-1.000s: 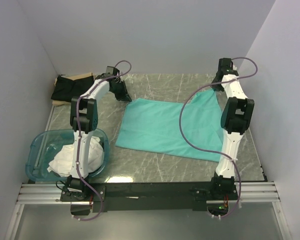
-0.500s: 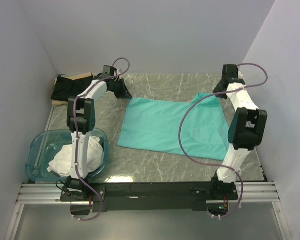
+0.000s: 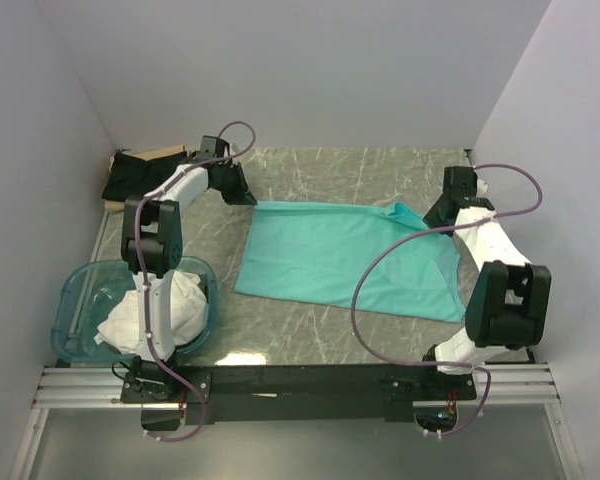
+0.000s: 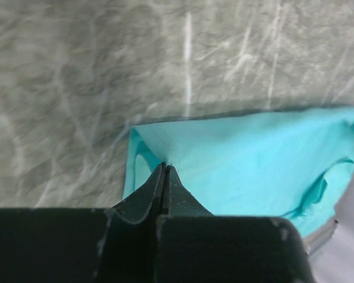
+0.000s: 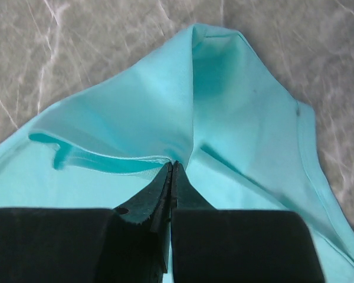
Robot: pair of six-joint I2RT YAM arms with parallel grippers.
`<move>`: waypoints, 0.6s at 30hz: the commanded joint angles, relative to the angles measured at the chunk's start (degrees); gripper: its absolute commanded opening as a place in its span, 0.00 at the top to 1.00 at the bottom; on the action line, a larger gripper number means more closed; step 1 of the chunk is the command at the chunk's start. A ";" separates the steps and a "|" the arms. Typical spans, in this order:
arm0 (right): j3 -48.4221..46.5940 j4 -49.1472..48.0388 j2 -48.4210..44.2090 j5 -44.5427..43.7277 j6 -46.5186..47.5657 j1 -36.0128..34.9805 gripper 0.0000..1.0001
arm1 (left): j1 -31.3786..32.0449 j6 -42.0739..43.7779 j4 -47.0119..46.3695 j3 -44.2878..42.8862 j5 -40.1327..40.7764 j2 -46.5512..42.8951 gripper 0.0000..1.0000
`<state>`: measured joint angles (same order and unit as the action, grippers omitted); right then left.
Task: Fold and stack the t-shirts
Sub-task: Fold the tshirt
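The mint-teal t-shirt (image 3: 330, 255) lies spread in the middle of the table. My left gripper (image 3: 248, 198) is shut on its far left corner, which also shows in the left wrist view (image 4: 164, 167) with the cloth (image 4: 253, 159) beyond it. My right gripper (image 3: 430, 216) is shut on the far right part, which is lifted into a peak; the right wrist view (image 5: 173, 164) shows the pinched fold of shirt (image 5: 236, 112). A black t-shirt (image 3: 130, 176) lies at the far left. White t-shirts (image 3: 165, 308) are piled in the tub.
The translucent blue tub (image 3: 72, 300) stands at the near left beside my left arm's base. A tan cardboard sheet (image 3: 165, 152) lies under the black shirt in the far left corner. White walls close in the left, back and right sides.
My right arm has swung outward and drawn the shirt's far right part toward the near side, lifting it. My left gripper has shifted slightly left with its corner.
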<state>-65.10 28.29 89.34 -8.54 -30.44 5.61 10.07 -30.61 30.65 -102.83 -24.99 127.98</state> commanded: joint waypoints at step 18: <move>15.87 3.34 -24.03 -0.43 -3.58 -0.51 1.00 | -0.05 3.28 0.55 12.19 6.98 -15.82 1.00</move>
<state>-50.89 30.30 68.23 -8.32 -32.86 5.50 10.07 -28.91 32.18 -92.92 -18.11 117.47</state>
